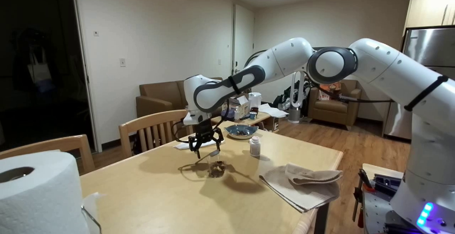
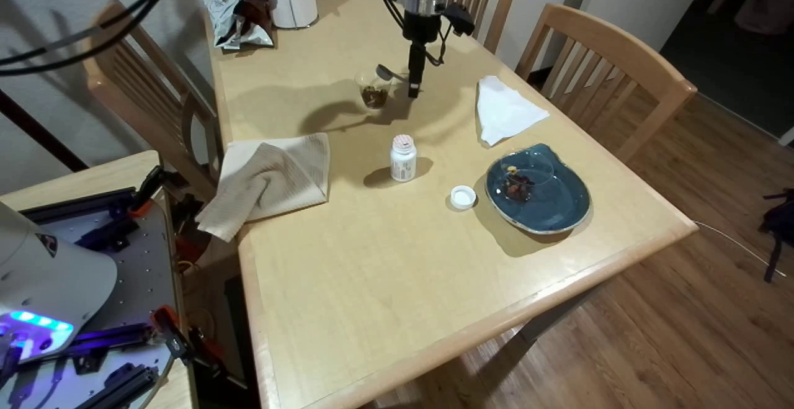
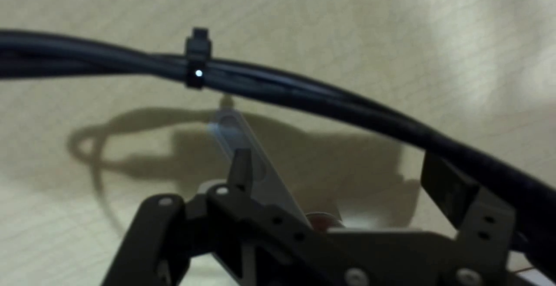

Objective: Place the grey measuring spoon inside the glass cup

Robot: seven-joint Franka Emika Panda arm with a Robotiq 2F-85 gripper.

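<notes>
The grey measuring spoon lies tilted in both exterior views: its bowl (image 1: 214,153) (image 2: 384,72) is at the rim of the glass cup (image 1: 217,169) (image 2: 374,94), and its handle slopes down and away from the cup. The cup stands on the table with dark brown pieces inside. My gripper (image 1: 208,152) (image 2: 414,94) is low beside the cup. In the wrist view the gripper (image 3: 343,173) shows a wide gap between its fingers, and one finger overlaps the spoon's handle (image 3: 234,134). The cup (image 3: 322,221) is mostly hidden there, as is the bowl.
A white bottle (image 1: 255,147) (image 2: 403,159), a folded beige cloth (image 1: 305,186) (image 2: 273,176) and a blue dish (image 1: 241,131) (image 2: 558,201) are on the table. A white cap (image 2: 463,197), a napkin (image 2: 505,111) and a paper towel roll (image 1: 35,195) are also there.
</notes>
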